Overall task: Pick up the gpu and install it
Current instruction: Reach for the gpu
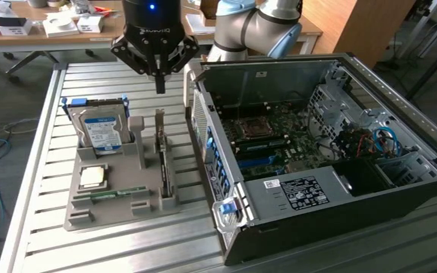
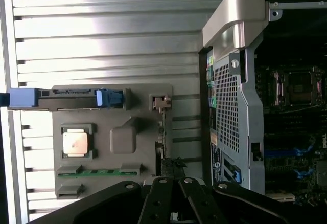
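Your gripper [image 1: 159, 85] hangs with its fingers pressed together on nothing, over the gpu [image 1: 161, 149] standing on edge in the grey holder [image 1: 108, 200] at the exterior view's left, so descending unopened would likely ram or tip the card.

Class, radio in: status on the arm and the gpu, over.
Gripper shut, empty, over the gpu. Card upright in grey holder, untouched. Nothing between them.
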Motion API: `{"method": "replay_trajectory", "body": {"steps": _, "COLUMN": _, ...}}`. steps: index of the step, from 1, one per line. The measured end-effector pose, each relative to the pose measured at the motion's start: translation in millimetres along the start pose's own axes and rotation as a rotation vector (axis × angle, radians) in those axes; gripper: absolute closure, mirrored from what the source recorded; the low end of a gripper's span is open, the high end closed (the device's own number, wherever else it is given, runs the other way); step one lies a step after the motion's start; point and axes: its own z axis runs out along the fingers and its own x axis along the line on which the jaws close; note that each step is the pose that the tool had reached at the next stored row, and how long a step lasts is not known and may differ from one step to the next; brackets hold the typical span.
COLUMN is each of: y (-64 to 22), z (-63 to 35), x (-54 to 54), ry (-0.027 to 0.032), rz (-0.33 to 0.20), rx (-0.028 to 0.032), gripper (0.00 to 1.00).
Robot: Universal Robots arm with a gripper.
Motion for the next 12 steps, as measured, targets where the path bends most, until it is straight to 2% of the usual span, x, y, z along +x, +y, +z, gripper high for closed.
{"method": "replay_trajectory", "body": {"steps": 12, "y": -18.5, "z": -0.8, "x": -1.2, "ry": 0.0000, "rz": 0.000, "rx": -0.0001, "gripper": 0.89}}
